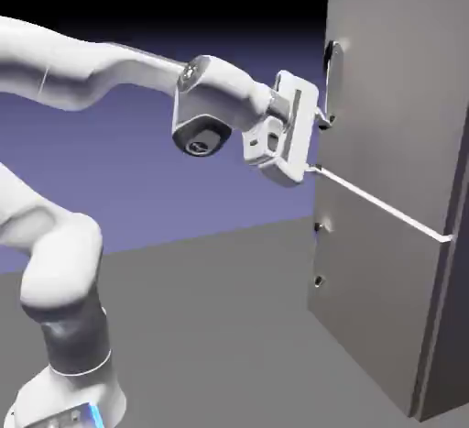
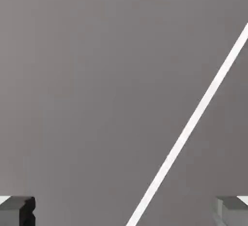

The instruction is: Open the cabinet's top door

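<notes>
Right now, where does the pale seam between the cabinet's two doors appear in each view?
Exterior view: the pale seam slants down to the right across the cabinet front, starting beside the gripper.
Hand view: the seam is a bright diagonal, bottom centre to upper right.
Shared landmark: the seam itself.

Pincer (image 1: 322, 147) just before top door (image 1: 403, 96)

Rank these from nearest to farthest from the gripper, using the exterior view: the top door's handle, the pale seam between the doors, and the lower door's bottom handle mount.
1. Top door's handle: just to the exterior view's right of the open gripper.
2. Pale seam: just below the gripper, running down to the right.
3. Lower door's bottom handle mount: well below, on the lower panel.

The handle is higher than the seam's near end.
</notes>
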Available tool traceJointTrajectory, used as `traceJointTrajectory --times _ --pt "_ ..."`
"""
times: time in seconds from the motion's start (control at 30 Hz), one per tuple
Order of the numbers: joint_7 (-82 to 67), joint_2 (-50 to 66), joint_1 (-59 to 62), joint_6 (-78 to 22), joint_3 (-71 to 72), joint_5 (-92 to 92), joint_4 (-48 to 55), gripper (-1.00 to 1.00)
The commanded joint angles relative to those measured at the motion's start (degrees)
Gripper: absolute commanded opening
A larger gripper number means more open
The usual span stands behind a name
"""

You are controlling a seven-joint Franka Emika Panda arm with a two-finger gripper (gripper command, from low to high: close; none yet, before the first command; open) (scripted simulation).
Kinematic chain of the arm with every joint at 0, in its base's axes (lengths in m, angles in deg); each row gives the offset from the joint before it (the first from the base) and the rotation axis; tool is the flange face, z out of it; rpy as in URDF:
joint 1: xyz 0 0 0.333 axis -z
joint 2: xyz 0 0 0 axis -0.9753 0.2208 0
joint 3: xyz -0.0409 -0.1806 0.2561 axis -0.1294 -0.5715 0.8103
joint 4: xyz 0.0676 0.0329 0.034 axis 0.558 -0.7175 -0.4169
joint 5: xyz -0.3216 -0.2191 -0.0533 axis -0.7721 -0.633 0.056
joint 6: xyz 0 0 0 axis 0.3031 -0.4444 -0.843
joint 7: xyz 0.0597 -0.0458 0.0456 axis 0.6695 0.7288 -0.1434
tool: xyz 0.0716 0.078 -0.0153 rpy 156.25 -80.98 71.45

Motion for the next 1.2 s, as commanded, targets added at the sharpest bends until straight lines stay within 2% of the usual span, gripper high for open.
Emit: traceJointTrajectory --times 0.0,1.17 --pt "1.38 -0.36 0.83 -0.1 0.85 2.5 0.45 0.0" --pt "49.35 -12.89 29.56 -3.73 30.36 89.18 16.25 0.0"
